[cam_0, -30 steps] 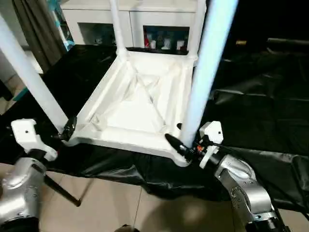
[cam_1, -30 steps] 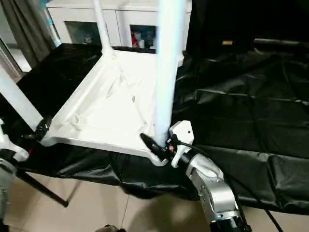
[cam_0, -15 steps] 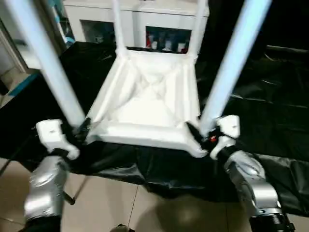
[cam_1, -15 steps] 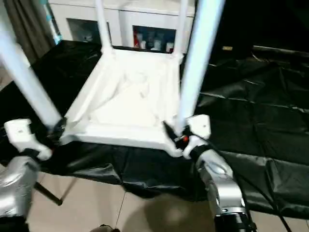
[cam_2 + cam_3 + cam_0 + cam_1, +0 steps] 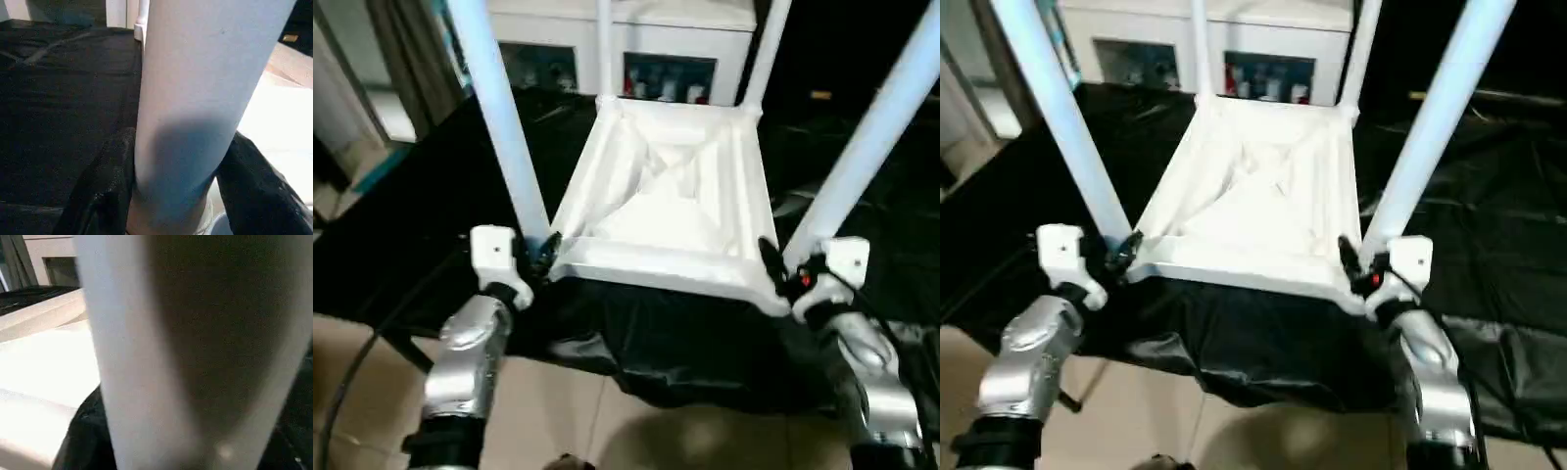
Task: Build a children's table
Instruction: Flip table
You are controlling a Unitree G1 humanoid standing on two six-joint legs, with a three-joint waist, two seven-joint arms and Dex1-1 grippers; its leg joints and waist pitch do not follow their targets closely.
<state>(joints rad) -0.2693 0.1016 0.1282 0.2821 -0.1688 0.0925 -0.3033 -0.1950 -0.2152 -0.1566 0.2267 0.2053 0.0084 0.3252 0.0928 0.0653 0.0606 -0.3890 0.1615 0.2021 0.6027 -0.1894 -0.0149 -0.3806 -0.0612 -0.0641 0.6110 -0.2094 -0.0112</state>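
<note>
Children's table (image 5: 666, 211) lies upside down on black sheeting (image 5: 1489, 245), ribbed underside up, all four legs seated in the corner sockets and pointing up. Left gripper (image 5: 540, 257) sits at the near-left corner, fingers (image 5: 105, 191) either side of the near-left leg (image 5: 195, 98) at its base, closed on it. Right gripper (image 5: 781, 274) sits at the near-right corner, closed around the near-right leg (image 5: 195, 347) just above its socket. White cabinet (image 5: 636, 39) stands beyond the far legs.
</note>
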